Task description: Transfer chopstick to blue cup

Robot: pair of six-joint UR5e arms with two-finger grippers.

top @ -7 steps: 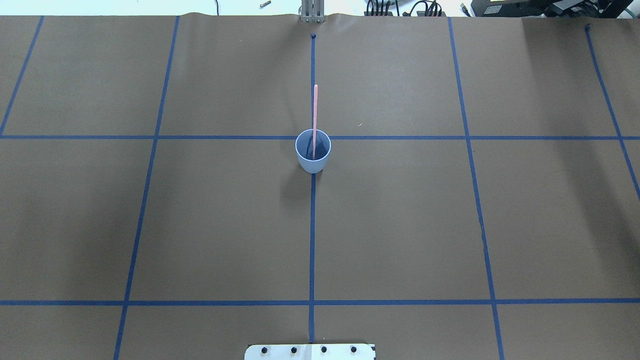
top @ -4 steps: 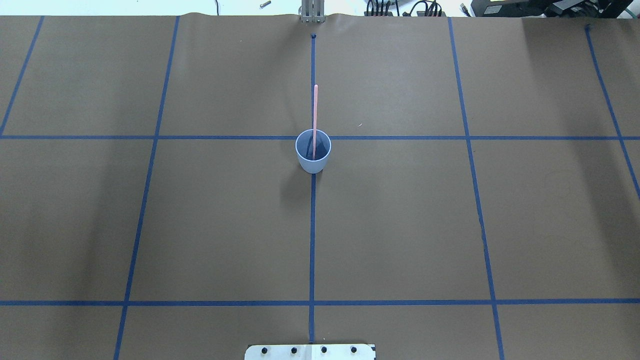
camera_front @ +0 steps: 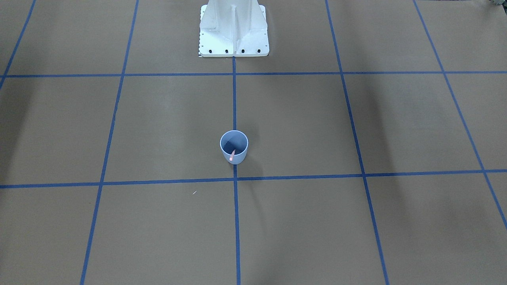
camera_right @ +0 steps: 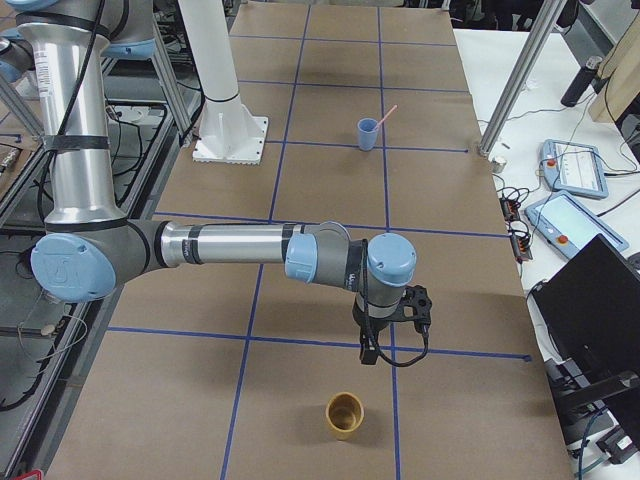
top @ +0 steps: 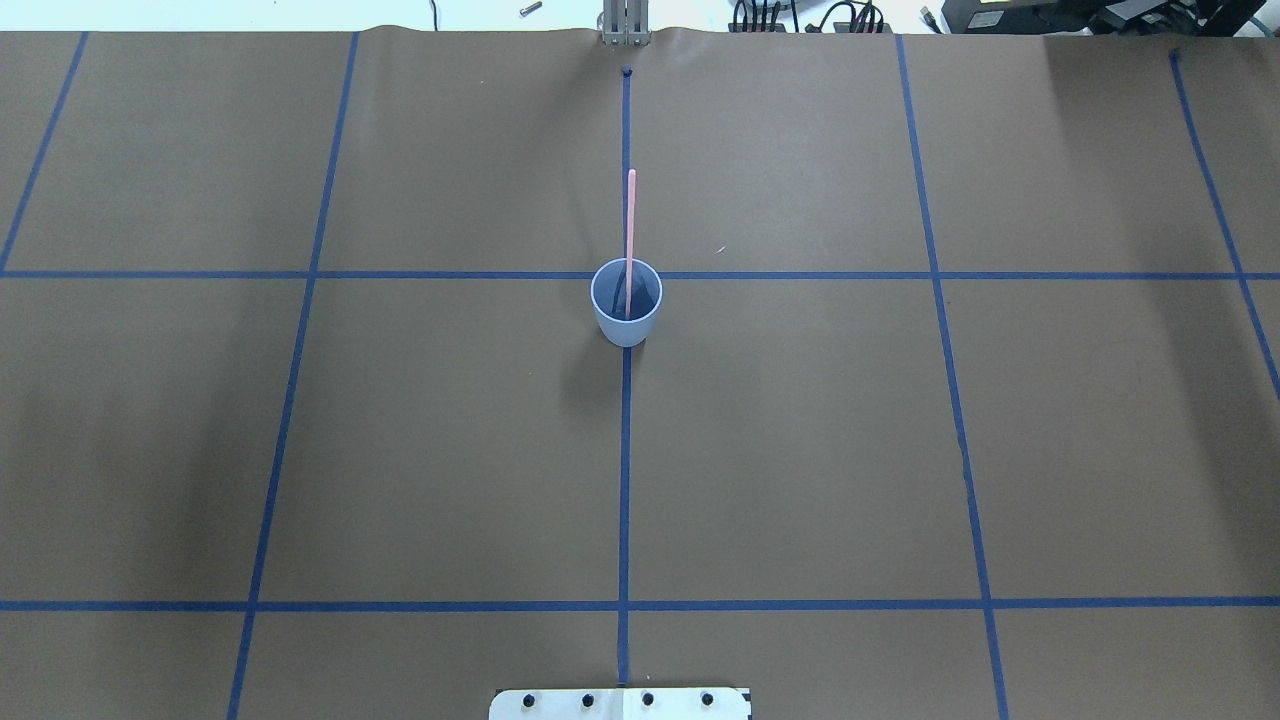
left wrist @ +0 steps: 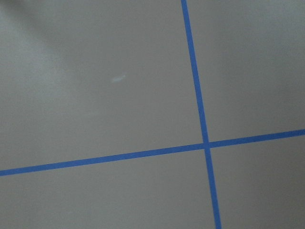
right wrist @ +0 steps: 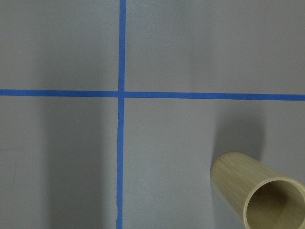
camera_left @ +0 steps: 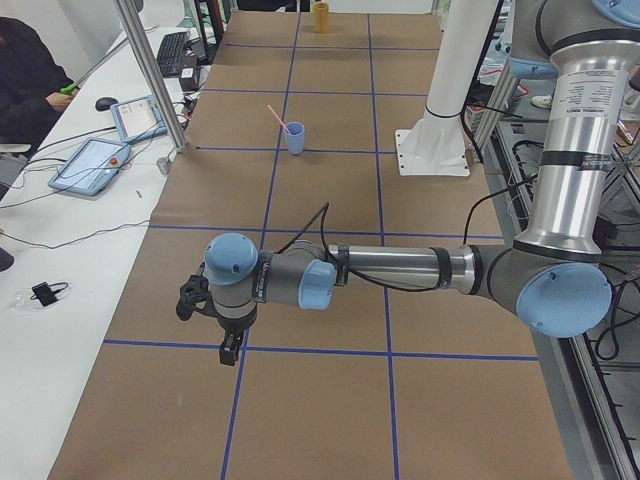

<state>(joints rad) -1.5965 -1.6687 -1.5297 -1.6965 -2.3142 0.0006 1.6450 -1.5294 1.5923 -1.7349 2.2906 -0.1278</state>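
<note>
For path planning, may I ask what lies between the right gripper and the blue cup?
Just bare taped table from right gripper to blue cup, shown in exterior right view.

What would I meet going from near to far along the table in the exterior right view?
wooden cup → right end effector → blue cup, with the pink chopstick standing in it and leaning over its rim.
</note>
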